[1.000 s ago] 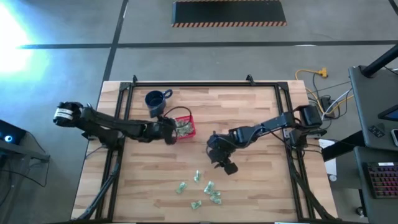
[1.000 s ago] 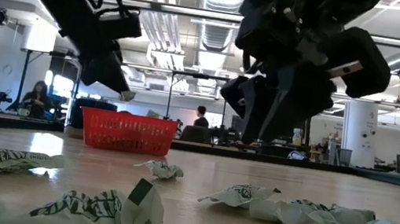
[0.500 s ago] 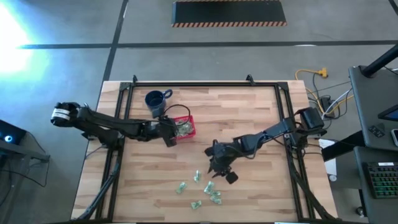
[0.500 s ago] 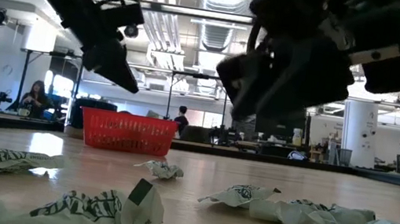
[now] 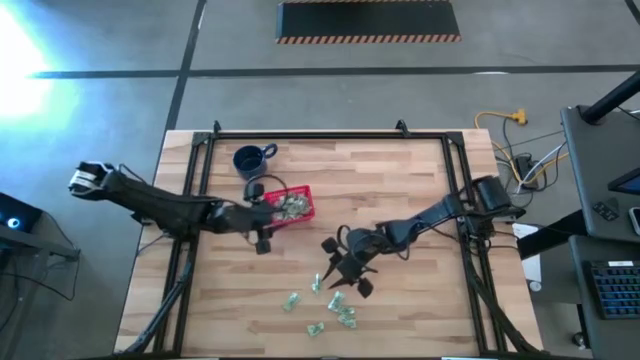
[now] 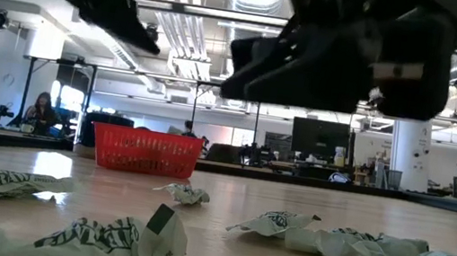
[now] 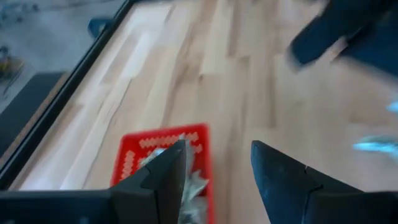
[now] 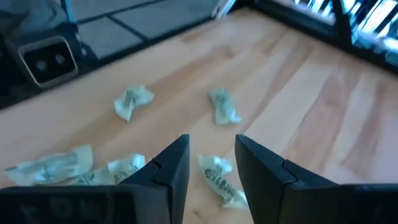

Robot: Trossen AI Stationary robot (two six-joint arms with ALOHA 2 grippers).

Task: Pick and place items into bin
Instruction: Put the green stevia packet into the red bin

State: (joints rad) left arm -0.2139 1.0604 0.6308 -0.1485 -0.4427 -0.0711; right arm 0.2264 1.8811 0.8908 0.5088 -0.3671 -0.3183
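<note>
The red basket (image 5: 290, 205) (image 6: 146, 152) (image 7: 163, 163) stands left of the table's middle with pale green-and-white wrapped pieces (image 5: 293, 204) inside. Several more wrapped pieces (image 5: 337, 300) (image 8: 217, 177) (image 6: 182, 193) lie loose on the wood toward the near edge. My left gripper (image 5: 260, 216) (image 7: 217, 167) hovers open at the basket's near-left corner, nothing between its fingers. My right gripper (image 5: 338, 278) (image 8: 212, 158) hangs open just above the loose pieces, one of them showing below its fingertips.
A dark blue mug (image 5: 250, 162) stands beyond the basket toward the far left. A black frame (image 5: 330, 135) runs along the table's far and side edges. Bare wood (image 5: 410, 300) lies to the right of the loose pieces.
My left gripper has risen and opened at the basket's near-left corner; the pale piece seen at its tip a second ago no longer shows. My right gripper has gone toward the near edge and slightly up, tipping forward over the loose pieces.
</note>
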